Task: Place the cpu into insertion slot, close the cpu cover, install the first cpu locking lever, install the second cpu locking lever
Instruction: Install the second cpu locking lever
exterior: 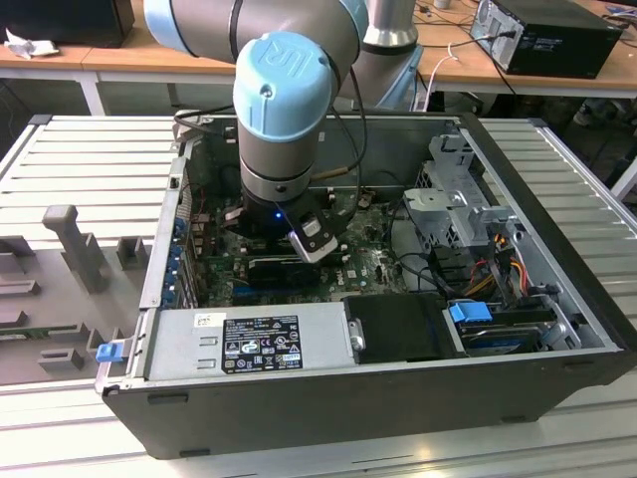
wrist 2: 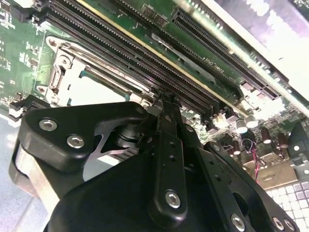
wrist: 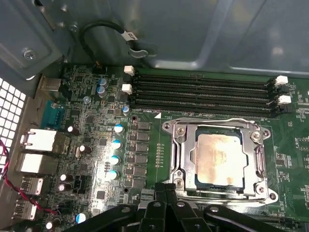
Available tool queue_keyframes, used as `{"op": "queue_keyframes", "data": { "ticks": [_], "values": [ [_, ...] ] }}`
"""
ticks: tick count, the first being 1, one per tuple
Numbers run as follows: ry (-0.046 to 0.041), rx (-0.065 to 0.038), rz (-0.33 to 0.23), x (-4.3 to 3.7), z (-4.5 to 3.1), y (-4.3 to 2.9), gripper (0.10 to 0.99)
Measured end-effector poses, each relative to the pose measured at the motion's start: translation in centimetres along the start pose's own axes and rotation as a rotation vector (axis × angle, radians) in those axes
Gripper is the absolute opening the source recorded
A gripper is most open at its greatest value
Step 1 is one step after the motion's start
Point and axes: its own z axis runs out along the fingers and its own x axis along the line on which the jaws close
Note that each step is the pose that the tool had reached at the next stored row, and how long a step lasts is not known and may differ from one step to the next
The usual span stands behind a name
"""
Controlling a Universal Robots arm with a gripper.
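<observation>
The arm (exterior: 284, 90) reaches down from above into an open computer case (exterior: 398, 329) lying on its side on a ribbed metal surface (exterior: 80, 149), its blue-capped wrist joint upright and the gripper (wrist: 164, 191) lowered close over the green motherboard (wrist: 145, 150). In the first wrist view the two black fingers (wrist: 170, 193) stand together with their tips touching, holding nothing, just beside the near edge of the insertion slot (wrist: 177, 145). One cpu (wrist: 218, 153), its pale metal face stained brownish, sits flat inside that socket. One cpu cover (wrist: 255, 150), a silvery frame with a cut-out centre, lies down around the chip. Thin wire levers run along the socket's edges; whether they are latched cannot be told. Beyond the socket lie four long black memory slots (wrist: 203, 89) side by side, with white clips at their ends. In the second wrist view the gripper's black linkage (wrist 2: 166, 159) hangs close above the board, with the socket's metal frame (wrist 2: 63, 77) just past it and the long slots (wrist 2: 145, 58) running diagonally alongside. In the exterior view one grey power supply (exterior: 249, 344) with a label fills the case's near edge.
</observation>
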Motion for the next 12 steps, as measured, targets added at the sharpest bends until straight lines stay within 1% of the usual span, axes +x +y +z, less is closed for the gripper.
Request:
{"op": "queue_keyframes", "data": {
  "ticks": [1, 2, 5, 12],
  "values": [
    [0.0000, 0.000, 0.000, -0.01, 0.01, 0.01, 0.106],
    [0.0000, 0.000, 0.000, 0.00, -0.66, 0.27, 0.106],
    [-0.0001, 0.000, 0.000, 0.01, -1.42, 0.53, 0.106],
    [0.0001, 0.001, 0.000, 0.02, -2.50, 0.89, 0.106]
  ]
}}
